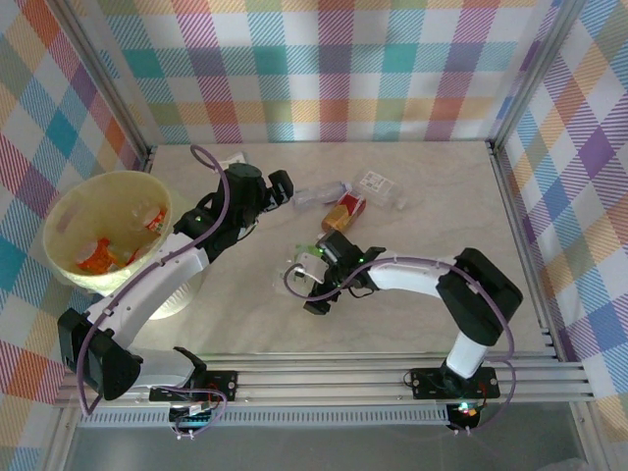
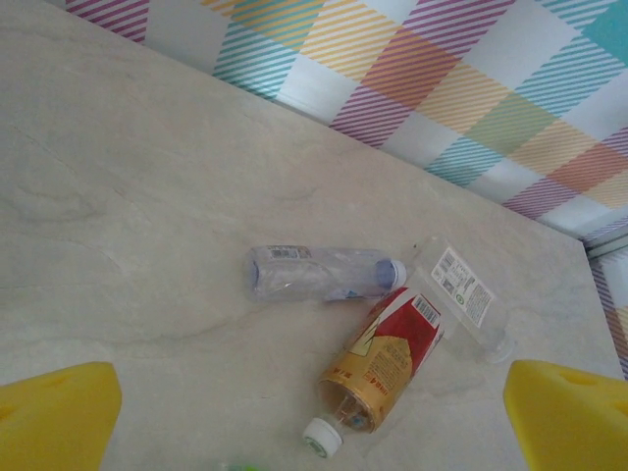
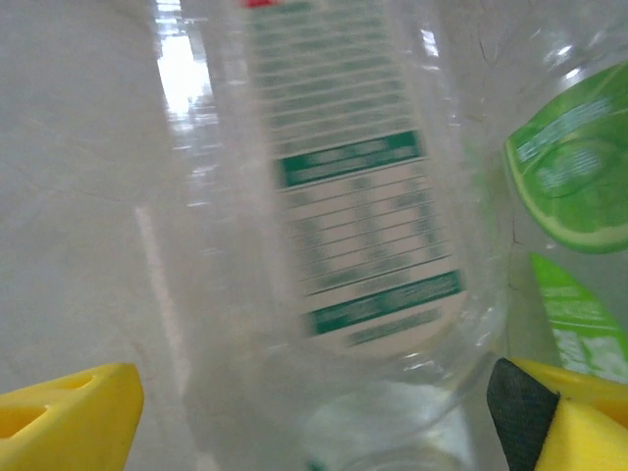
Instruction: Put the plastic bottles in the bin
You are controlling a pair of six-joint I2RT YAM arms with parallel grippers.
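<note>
Overhead, the bin (image 1: 64, 228) stands at the desk's (image 1: 432, 226) left edge, with orange bottles (image 1: 98, 257) inside. The left arm (image 1: 147, 285) stretches past it, and the left jaws are spread apart, facing three bottles lying mid-desk: a clear bottle (image 1: 319, 193), a red bottle (image 1: 345, 209) and a flat bottle (image 1: 378, 186). The right arm (image 1: 412, 275) bends leftwards, with the right jaws low over a nearer cluster that includes a green bottle (image 1: 306, 257).

From the left wrist, yellow fingers (image 2: 54, 417) sit in the bottom corners, wide apart above the desk. Beyond them the clear bottle (image 2: 319, 273) lies on its side, its blue cap beside the red bottle (image 2: 388, 355). The flat bottle (image 2: 461, 292) lies just to the right.

From the right wrist, yellow fingers (image 3: 69, 417) stand apart on either side of a labelled bottle (image 3: 363, 245), which is blurred and very close. Whether they touch it I cannot tell. The green bottle (image 3: 579, 167) lies just beside it on the right.
</note>
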